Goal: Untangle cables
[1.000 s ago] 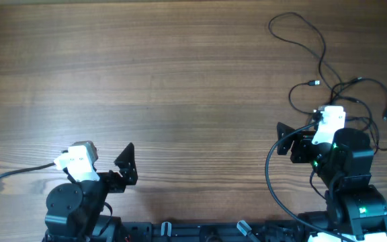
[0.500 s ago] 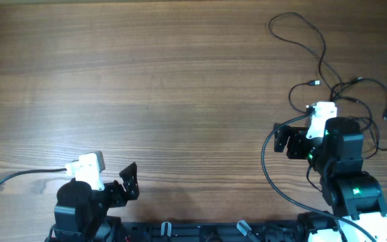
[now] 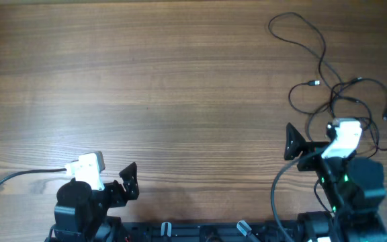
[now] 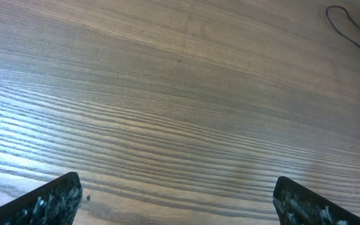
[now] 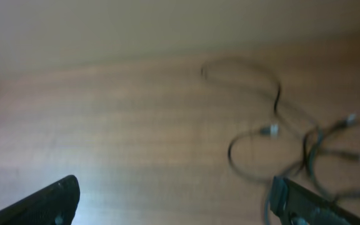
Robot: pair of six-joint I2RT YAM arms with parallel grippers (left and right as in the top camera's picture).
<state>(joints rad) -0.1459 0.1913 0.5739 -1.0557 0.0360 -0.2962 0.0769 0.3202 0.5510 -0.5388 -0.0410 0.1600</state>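
The cables (image 3: 341,91) are thin black wires with small silvery plug ends, lying in loose tangled loops at the far right of the wooden table. In the blurred right wrist view they lie right of centre (image 5: 274,134); a loop shows at the top right of the left wrist view (image 4: 355,31). My right gripper (image 3: 295,146) is open and empty, just below and left of the tangle, with its fingertips wide apart in its wrist view (image 5: 180,200). My left gripper (image 3: 127,176) is open and empty at the front left, far from the cables, over bare wood (image 4: 180,203).
A thicker black arm cable (image 3: 19,176) trails left from the left arm. Another (image 3: 274,195) curves beside the right arm's base. The table's front edge carries the arm mounts (image 3: 200,232).
The right arm turned and rose a little, its gripper ending slightly further right. The left arm pulled back earlier and is now still. The cables have not moved.
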